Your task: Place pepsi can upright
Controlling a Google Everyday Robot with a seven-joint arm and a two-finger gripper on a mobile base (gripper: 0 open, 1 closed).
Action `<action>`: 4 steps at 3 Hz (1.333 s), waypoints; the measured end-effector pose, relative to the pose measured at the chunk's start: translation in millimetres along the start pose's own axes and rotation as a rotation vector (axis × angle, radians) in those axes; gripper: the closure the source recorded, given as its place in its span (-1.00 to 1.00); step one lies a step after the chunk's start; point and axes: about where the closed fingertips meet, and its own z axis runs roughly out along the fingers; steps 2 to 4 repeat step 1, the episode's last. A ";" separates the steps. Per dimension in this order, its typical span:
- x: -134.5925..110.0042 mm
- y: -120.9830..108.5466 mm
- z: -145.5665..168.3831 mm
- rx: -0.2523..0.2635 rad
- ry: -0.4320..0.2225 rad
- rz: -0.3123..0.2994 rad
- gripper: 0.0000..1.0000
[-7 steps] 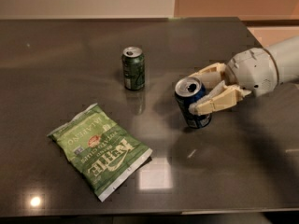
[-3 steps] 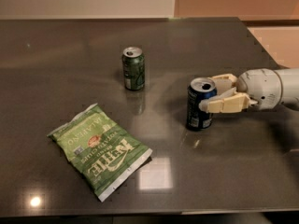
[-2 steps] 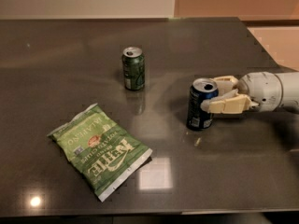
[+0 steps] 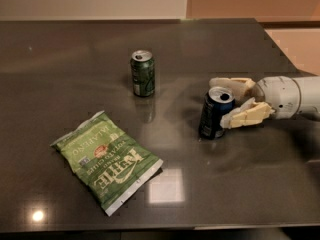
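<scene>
The pepsi can (image 4: 212, 118), dark blue with a silver top, stands upright on the dark table (image 4: 260, 184) right of centre. My gripper (image 4: 219, 102) reaches in from the right edge on a white arm. Its cream fingers (image 4: 247, 115) stand one behind and one in front of the can's upper part. They look fully spread and loose around the can, which rests on the table by itself.
A green can (image 4: 142, 73) stands upright to the back left of the pepsi can. A green chip bag (image 4: 106, 160) lies flat at the front left. The table's right edge (image 4: 280, 54) runs past the arm.
The pepsi can went from tilted in my grip to standing upright on the table. The gripper has shifted a little to the right and its fingers have eased apart.
</scene>
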 end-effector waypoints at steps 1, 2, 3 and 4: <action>0.0 0.0 0.1 0.000 0.000 0.000 -1.00; 0.0 0.0 0.1 0.000 0.000 0.000 -1.00; 0.0 0.0 0.1 0.000 0.000 0.000 -1.00; 0.0 0.0 0.1 0.000 0.000 0.000 -1.00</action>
